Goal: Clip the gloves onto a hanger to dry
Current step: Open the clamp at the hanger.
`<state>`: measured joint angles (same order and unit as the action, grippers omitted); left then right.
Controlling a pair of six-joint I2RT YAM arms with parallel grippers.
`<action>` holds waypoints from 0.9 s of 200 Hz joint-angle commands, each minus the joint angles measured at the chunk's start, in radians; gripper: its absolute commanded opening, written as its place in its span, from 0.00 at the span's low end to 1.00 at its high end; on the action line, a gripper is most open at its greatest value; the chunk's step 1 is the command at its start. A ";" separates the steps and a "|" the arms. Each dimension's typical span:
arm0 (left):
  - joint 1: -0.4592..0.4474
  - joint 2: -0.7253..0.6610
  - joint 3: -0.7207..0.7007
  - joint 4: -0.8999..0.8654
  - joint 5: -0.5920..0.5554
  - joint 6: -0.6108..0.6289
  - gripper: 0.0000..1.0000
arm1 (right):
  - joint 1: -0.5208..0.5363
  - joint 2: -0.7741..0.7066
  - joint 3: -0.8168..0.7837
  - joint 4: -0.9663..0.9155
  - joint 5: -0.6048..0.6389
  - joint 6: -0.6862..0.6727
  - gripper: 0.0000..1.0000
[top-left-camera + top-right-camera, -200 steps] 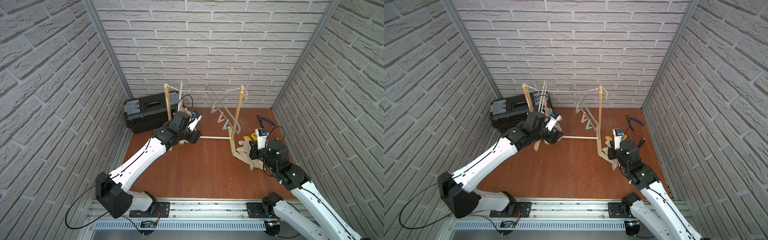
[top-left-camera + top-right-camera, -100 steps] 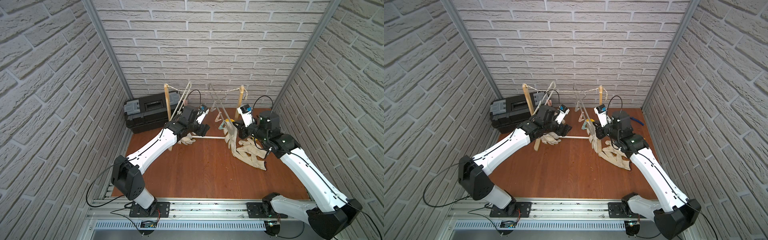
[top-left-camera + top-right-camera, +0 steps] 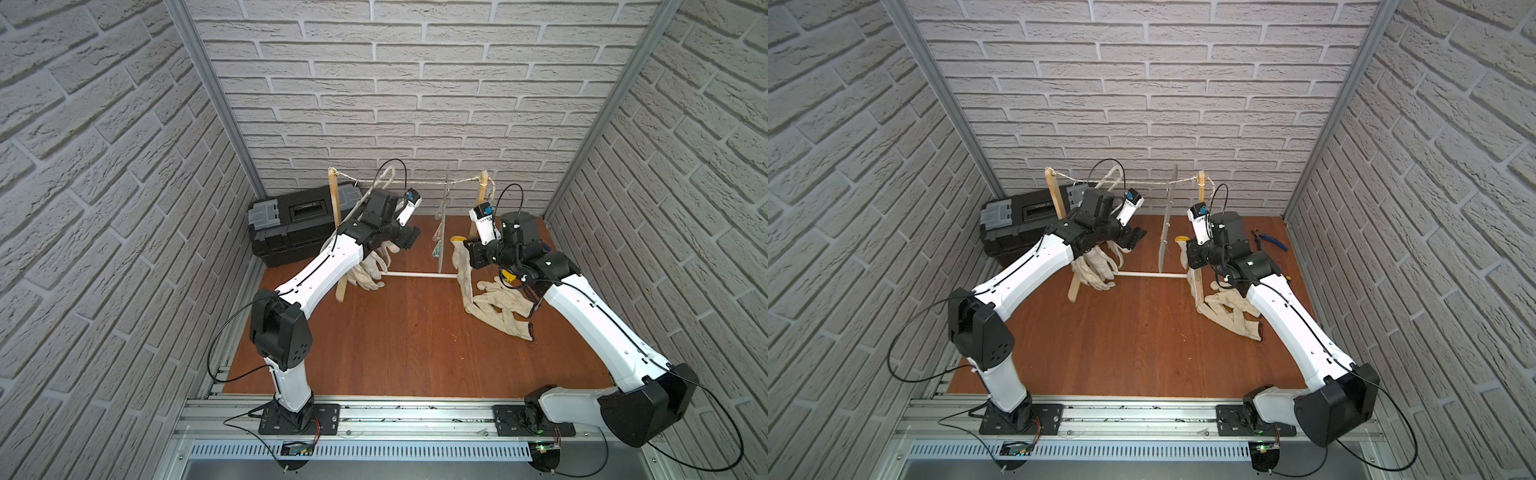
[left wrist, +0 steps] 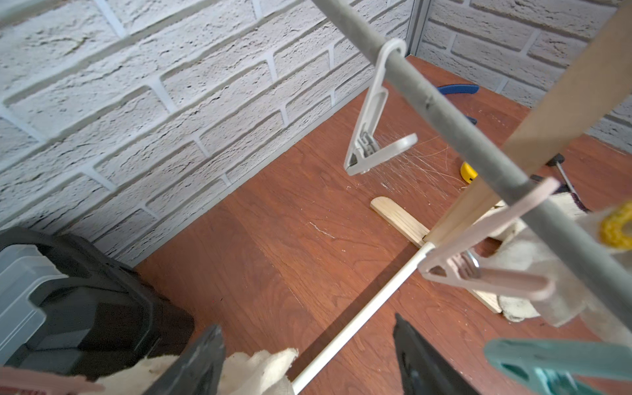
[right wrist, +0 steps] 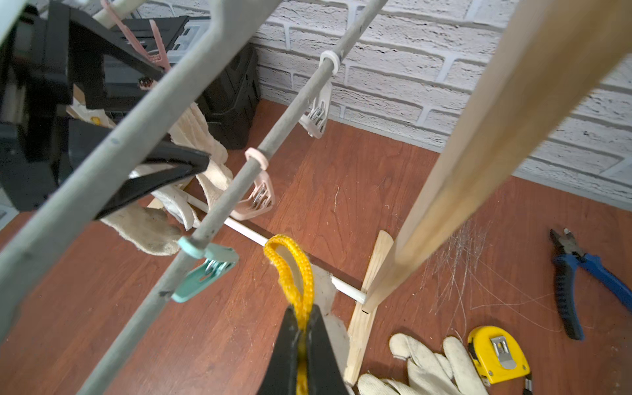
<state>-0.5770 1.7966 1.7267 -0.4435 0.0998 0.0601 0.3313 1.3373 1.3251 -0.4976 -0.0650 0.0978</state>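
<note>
Your right jaws are clamped tight on the yellow-edged cuff of one glove, and the yellow loop stands up out of the grip in the right wrist view. That glove hangs limp from the jaws, its lower end reaching down to the pile of loose gloves on the desk by the right wooden post. The cuff sits just beside the grey hanger, near its teal clip. A pink clip and a white clip hang further along the same bar.

Your left jaws stand wide apart and grip nothing. They hover between the hanger and the left wooden post, with more hanging gloves just beneath the arm. Cloth shows between the jaws at the edge of the left wrist view, but you cannot tell whether it touches them.

A second ago your right arm was low over the pile; it has since lifted this glove up to the hanger. Your left arm has risen from beside its post and moved towards the hanger. The hanger, then seen broadside, now hangs edge-on in both top views.

A black toolbox sits by the back wall. A yellow tape measure and blue pliers lie on the desk near the pile.
</note>
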 commanded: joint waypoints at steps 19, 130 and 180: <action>-0.020 -0.040 -0.007 -0.021 0.028 -0.008 0.79 | 0.053 0.021 0.002 0.185 0.111 0.170 0.03; -0.061 -0.155 -0.088 -0.064 0.086 -0.088 0.79 | 0.203 0.181 0.099 0.314 0.373 0.338 0.03; -0.071 -0.157 -0.102 -0.093 0.100 -0.097 0.79 | 0.203 0.190 0.103 0.339 0.154 0.266 0.03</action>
<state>-0.6418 1.6638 1.6417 -0.5320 0.1757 -0.0204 0.5312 1.5337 1.3998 -0.2276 0.2138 0.4023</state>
